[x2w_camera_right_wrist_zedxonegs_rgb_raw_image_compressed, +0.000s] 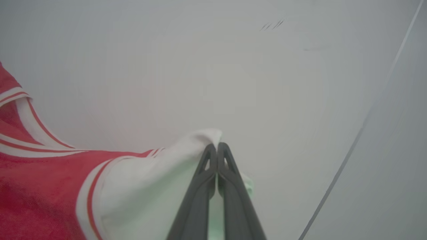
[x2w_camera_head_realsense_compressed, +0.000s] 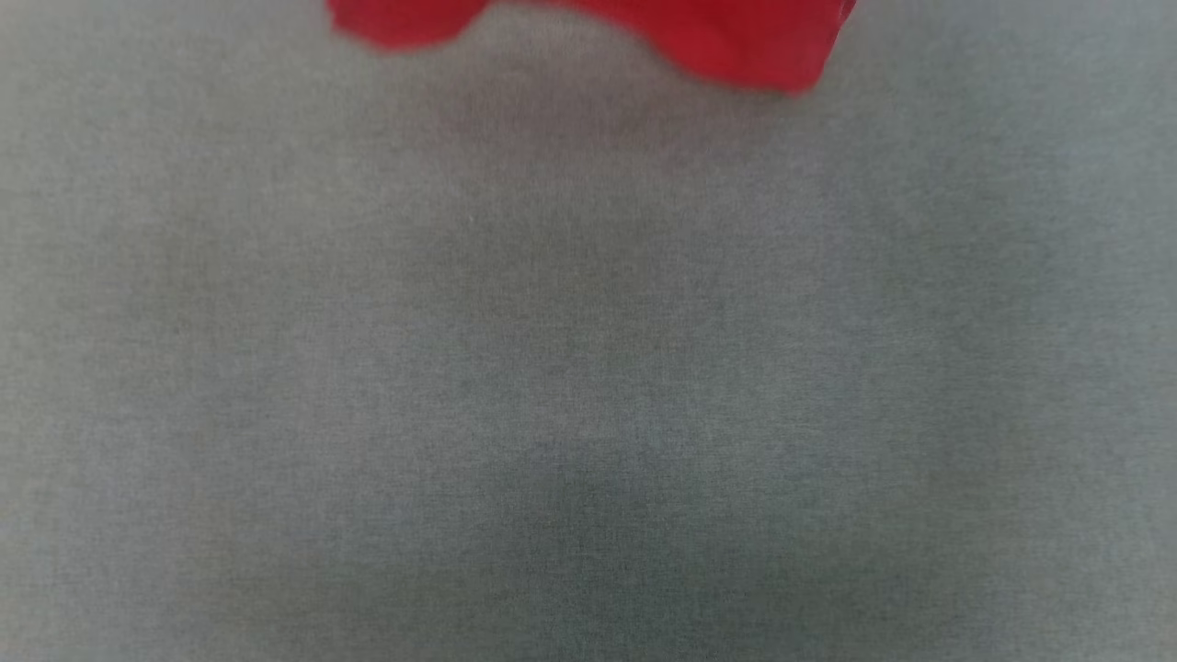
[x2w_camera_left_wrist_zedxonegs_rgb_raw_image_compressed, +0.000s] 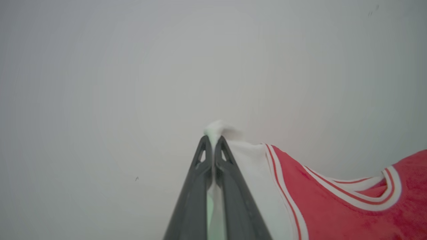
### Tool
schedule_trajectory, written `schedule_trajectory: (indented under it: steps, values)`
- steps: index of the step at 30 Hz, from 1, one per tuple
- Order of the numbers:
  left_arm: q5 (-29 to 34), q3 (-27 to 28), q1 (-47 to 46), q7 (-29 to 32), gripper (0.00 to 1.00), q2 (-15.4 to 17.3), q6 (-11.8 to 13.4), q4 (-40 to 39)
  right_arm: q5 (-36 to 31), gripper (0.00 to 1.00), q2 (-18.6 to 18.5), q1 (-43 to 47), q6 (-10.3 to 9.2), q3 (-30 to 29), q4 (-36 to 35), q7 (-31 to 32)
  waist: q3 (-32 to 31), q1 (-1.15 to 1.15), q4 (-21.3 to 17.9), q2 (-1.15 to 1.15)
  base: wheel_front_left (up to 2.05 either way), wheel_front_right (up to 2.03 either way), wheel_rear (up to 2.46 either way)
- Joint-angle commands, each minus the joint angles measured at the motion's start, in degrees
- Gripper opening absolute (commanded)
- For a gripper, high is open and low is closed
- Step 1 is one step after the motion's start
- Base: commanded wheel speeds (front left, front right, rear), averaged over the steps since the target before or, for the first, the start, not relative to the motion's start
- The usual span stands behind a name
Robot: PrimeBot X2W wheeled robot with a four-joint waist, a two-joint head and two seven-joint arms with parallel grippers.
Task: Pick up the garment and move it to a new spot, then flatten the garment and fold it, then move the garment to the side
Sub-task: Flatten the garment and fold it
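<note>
The garment is a red jersey with white sleeves and red-and-white striped trim. Its red lower hem [x2w_camera_head_realsense_compressed: 699, 37] hangs into the top of the head view above the grey cloth surface. In the left wrist view my left gripper [x2w_camera_left_wrist_zedxonegs_rgb_raw_image_compressed: 212, 138] is shut on a pinch of white sleeve fabric, and the garment [x2w_camera_left_wrist_zedxonegs_rgb_raw_image_compressed: 333, 206] stretches off to the right with its striped collar showing. In the right wrist view my right gripper [x2w_camera_right_wrist_zedxonegs_rgb_raw_image_compressed: 217, 145] is shut on the other white sleeve, with the garment [x2w_camera_right_wrist_zedxonegs_rgb_raw_image_compressed: 43, 186] spreading to the left. The front lettering is hidden.
A grey cloth-covered surface [x2w_camera_head_realsense_compressed: 588, 386] lies below the hanging hem. Behind both grippers is a plain pale wall [x2w_camera_left_wrist_zedxonegs_rgb_raw_image_compressed: 166, 66]. A thin straight seam or edge [x2w_camera_right_wrist_zedxonegs_rgb_raw_image_compressed: 360, 133] runs diagonally at the right of the right wrist view.
</note>
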Motion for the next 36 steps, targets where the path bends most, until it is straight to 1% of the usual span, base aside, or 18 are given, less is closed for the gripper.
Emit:
schedule_trajectory:
  steps: [1,3,4,5,6,10,12,13,15,19,21,23,24,27,31,33,34,36]
  values:
    - [-0.3,0.4,-0.7,-2.4,0.0,-0.5,-0.7,0.7,-1.7,0.0,0.5,-0.1,0.01,0.0,1.3,-1.2,2.2,0.0,0.3,0.0,0.0,0.0,0.0]
    - [0.4,-0.3,-0.2,-5.8,0.0,-0.7,-1.8,1.9,-4.1,0.0,0.7,0.1,0.01,-0.1,2.9,-2.2,2.5,0.0,0.5,0.0,0.0,0.0,0.0]
    - [0.1,-0.5,0.7,-6.4,0.0,-1.1,-2.4,2.9,-4.1,0.0,1.3,0.9,0.01,-0.1,4.0,-2.6,2.4,0.0,0.6,0.0,0.0,0.0,0.0]
    - [0.1,-1.8,2.7,-7.0,0.0,-1.9,-3.6,4.4,-3.4,0.0,1.4,2.2,0.0,-0.4,6.0,-2.8,2.0,0.0,1.0,0.0,0.0,0.0,0.0]
    - [-0.2,-2.4,3.6,-7.2,0.0,-2.3,-4.0,5.0,-2.6,0.0,1.7,3.3,0.0,-0.5,7.0,-2.9,1.6,0.0,1.3,0.0,0.0,0.0,0.0]
    - [-3.3,-5.0,9.5,-3.0,0.0,-3.5,-4.6,6.8,2.6,0.0,3.0,8.6,0.01,1.2,11.1,-3.0,-0.7,0.0,2.2,0.0,0.0,0.0,0.0]
    - [-6.2,-6.9,13.5,1.2,0.0,-3.8,-4.7,5.4,5.9,0.0,3.7,11.6,0.01,3.8,12.7,-2.6,-2.2,0.0,2.7,0.0,0.0,0.0,0.0]
    - [-7.4,-8.1,15.2,3.0,0.0,-3.2,-4.7,3.9,8.2,0.0,3.8,13.0,0.01,4.7,13.2,-2.1,-2.9,0.0,2.9,0.0,0.0,0.0,0.0]
    - [-11.1,-9.8,19.2,6.4,0.0,-1.9,-4.7,1.1,11.4,0.0,4.2,16.6,0.01,8.8,13.1,-0.5,-4.4,0.0,3.3,0.0,0.0,0.0,0.0]
    - [-16.9,-13.1,27.7,12.0,0.0,1.4,-4.7,-5.0,21.2,0.0,2.3,24.2,0.01,16.7,7.3,3.1,-7.2,0.0,3.9,0.0,0.0,0.0,0.0]
    - [-20.3,-13.8,31.6,14.4,0.0,3.2,-4.7,-8.1,26.4,0.0,-0.3,28.5,0.01,20.8,2.5,5.8,-8.5,0.0,4.1,0.0,0.0,0.0,0.0]
    - [-21.6,-15.1,35.5,16.5,0.0,5.7,-4.7,-11.3,31.5,0.0,-3.6,32.9,0.01,24.6,-3.5,7.9,-9.7,0.0,4.2,0.0,0.0,0.0,0.0]
    - [-23.3,-15.7,37.6,17.6,0.0,6.2,-4.7,-13.3,34.1,0.0,-5.4,35.2,0.01,26.7,-7.0,8.9,-10.3,0.0,4.4,0.0,0.0,0.0,0.0]
    - [-25.6,-17.0,43.3,19.7,0.0,9.3,-4.7,-19.0,40.3,0.0,-12.1,42.0,0.01,32.1,-17.5,10.6,-11.6,0.0,4.6,0.0,0.0,0.0,0.0]
    - [-27.6,-18.6,51.1,22.1,0.0,13.3,-4.7,-26.2,45.3,0.0,-20.7,49.5,0.01,38.1,-29.9,13.0,-12.7,0.0,4.6,0.0,0.0,0.0,0.0]
    - [-28.7,-19.2,55.2,23.5,0.0,15.4,-3.4,-30.2,47.8,0.0,-24.5,52.8,0.01,39.7,-34.5,14.3,-12.9,0.0,4.6,0.0,0.0,0.0,0.0]
    - [-28.7,-19.2,55.2,23.5,0.0,15.4,-3.4,-30.2,47.8,0.0,-24.5,52.8,0.01,39.7,-34.5,14.3,-12.9,0.0,4.6,0.0,0.0,0.0,0.0]
    - [-29.6,-19.4,59.4,24.7,0.0,17.6,-1.7,-34.1,49.5,0.0,-27.9,55.8,0.01,41.2,-38.3,15.8,-13.1,0.0,4.4,0.0,0.0,0.0,0.0]
